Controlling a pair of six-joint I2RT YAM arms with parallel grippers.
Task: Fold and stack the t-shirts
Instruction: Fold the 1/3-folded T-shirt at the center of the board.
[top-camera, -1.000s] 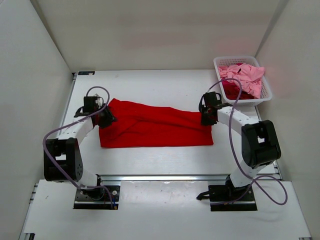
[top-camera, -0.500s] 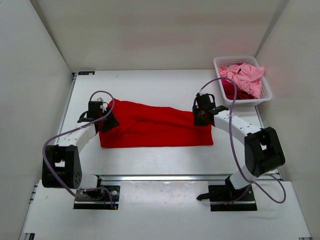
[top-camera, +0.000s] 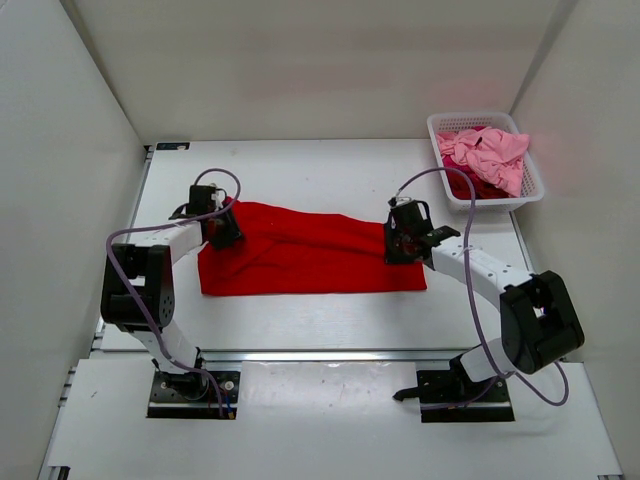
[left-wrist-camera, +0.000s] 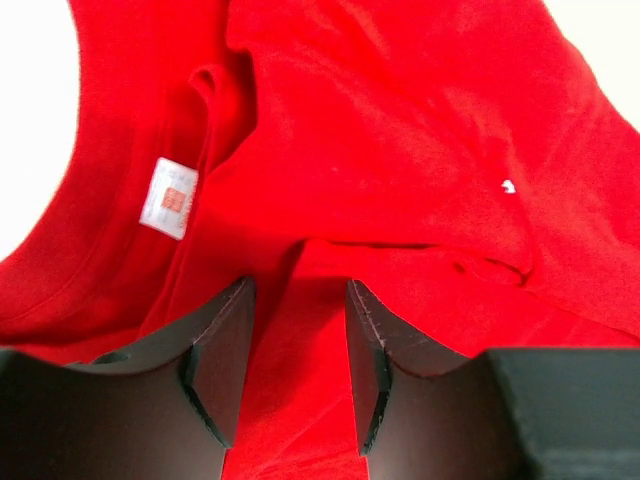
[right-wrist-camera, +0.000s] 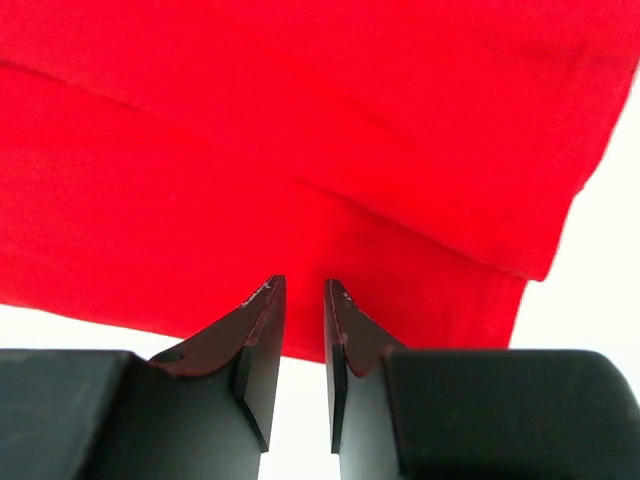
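Spanning the desk (top-camera: 300, 172) lies the bright red t-shirt (top-camera: 310, 262); left pincer (left-wrist-camera: 298, 292) spread at its collar, right pincer (right-wrist-camera: 303, 285) narrowly parted, seemingly empty.

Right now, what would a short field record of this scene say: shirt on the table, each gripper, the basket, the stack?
shirt on table: bright red t-shirt, lying as a long band with folds, collar end at the left arm
left gripper: jaws apart over the collar end, no cloth seen pinched
right gripper: jaws narrowly apart over the shirt's near edge at its other end
basket: far right corner, light pink t-shirt heaped over darker red cloth
stack: none yet
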